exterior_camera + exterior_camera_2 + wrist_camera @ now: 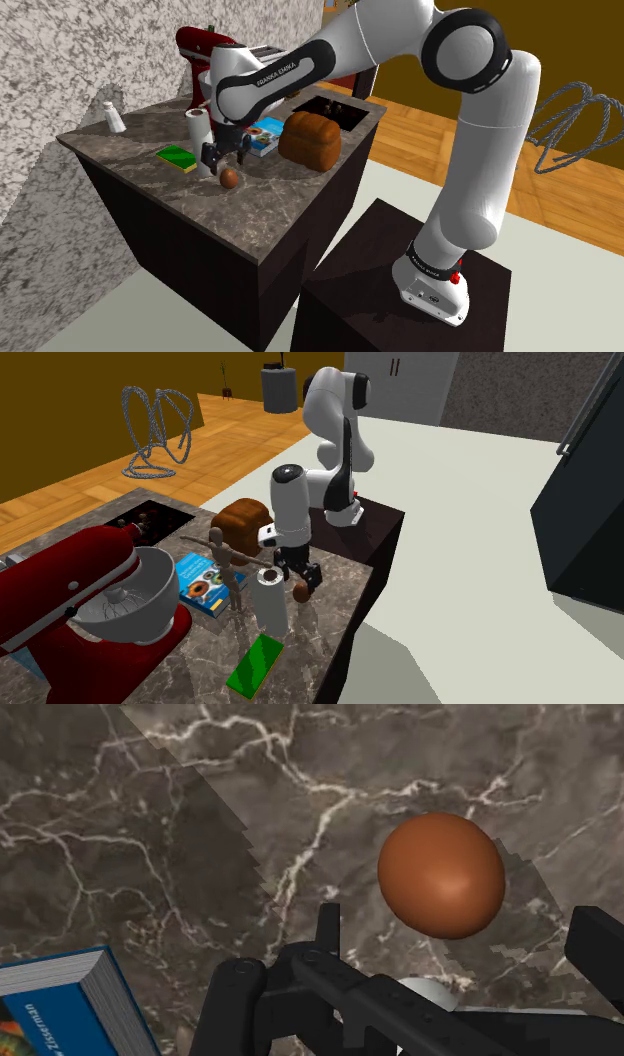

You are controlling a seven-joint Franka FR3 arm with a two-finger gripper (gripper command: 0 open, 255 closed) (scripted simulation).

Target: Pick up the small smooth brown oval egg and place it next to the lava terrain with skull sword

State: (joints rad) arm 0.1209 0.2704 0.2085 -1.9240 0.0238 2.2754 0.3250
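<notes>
The brown egg [229,178] lies on the dark marbled worktop [270,200]. It sits just under the pincer [226,155], which hangs over it with its fingers well apart and nothing clasped. The wrist view makes the gap plain: the egg rests on the stone beyond the black fingers [600,949], untouched. That view also takes in a corner of a blue book [60,1004], whose spine reads "Zisserman", with the rest of the lettering cut off. In the shoulder view the arm [275,72] carries "FRANKA EMIKA". A white shaker [113,118] stands at the worktop's far corner, and a white roll [198,128], a green pad [177,158] and a brown loaf [309,140] ring the pincer. A red mixer [205,45] is partly hidden behind the arm. The second exterior view shows a jointed wooden figure [228,567] between book and roll, and the mixer's grey bowl [130,592] — there the egg shows plainly just below the pincer's fingers. What lies in the sink [340,110] is too dark to tell.
</notes>
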